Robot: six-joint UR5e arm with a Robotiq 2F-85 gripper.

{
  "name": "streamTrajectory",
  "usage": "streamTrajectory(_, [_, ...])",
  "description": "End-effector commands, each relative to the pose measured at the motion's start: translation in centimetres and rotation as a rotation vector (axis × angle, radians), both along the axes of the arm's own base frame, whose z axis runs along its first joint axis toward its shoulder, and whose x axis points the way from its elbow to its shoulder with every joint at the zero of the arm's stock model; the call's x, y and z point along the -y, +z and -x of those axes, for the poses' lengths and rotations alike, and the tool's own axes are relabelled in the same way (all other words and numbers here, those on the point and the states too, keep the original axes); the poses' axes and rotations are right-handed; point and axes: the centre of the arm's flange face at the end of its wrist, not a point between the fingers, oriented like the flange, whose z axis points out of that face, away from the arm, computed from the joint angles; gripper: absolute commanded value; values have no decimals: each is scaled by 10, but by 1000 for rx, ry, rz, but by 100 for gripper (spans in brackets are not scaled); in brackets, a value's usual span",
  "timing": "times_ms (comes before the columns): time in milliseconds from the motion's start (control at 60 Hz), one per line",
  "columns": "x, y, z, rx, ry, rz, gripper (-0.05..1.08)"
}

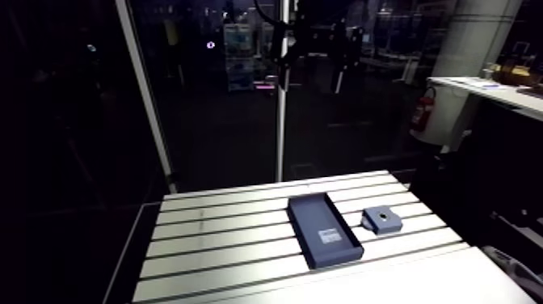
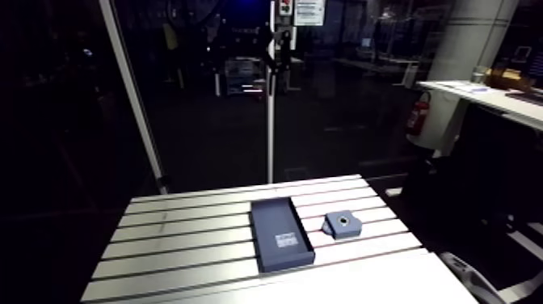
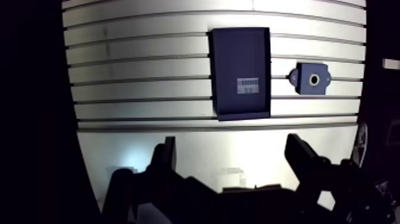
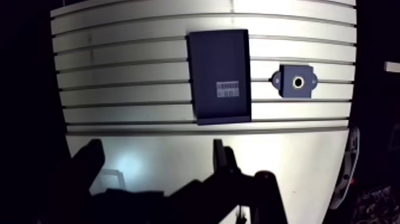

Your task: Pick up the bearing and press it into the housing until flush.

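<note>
The housing [image 3: 311, 79] is a small dark blue-grey block with a round bore ringed in a pale colour, lying on the slotted table [image 3: 143, 65]. It also shows in the arm view as the housing [image 1: 382, 219], right of a dark tray. I cannot make out a separate bearing. In the wrist view my gripper [image 3: 232, 146] hangs high above the table's smooth front strip, well short of the housing. Its two dark fingers [image 3: 166, 156] stand wide apart with nothing between them. The arm view shows the gripper at its top edge.
A flat dark rectangular tray [image 3: 240, 72] with a small pale striped patch [image 3: 247, 85] lies beside the housing, seen also as the tray [image 1: 323, 229]. The table's front edge and right edge lie close by. A vertical post [image 1: 280, 105] stands behind the table.
</note>
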Motion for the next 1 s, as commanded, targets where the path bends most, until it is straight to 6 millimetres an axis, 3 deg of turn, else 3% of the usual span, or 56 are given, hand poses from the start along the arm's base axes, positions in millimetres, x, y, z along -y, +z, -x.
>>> streamTrajectory(17, [19,-6,3,12,24,-7,1])
streamTrajectory(433, [34,-12,7,19,36,-40,1])
streamTrajectory(1000, [34,-14,10,21,45,-38,1])
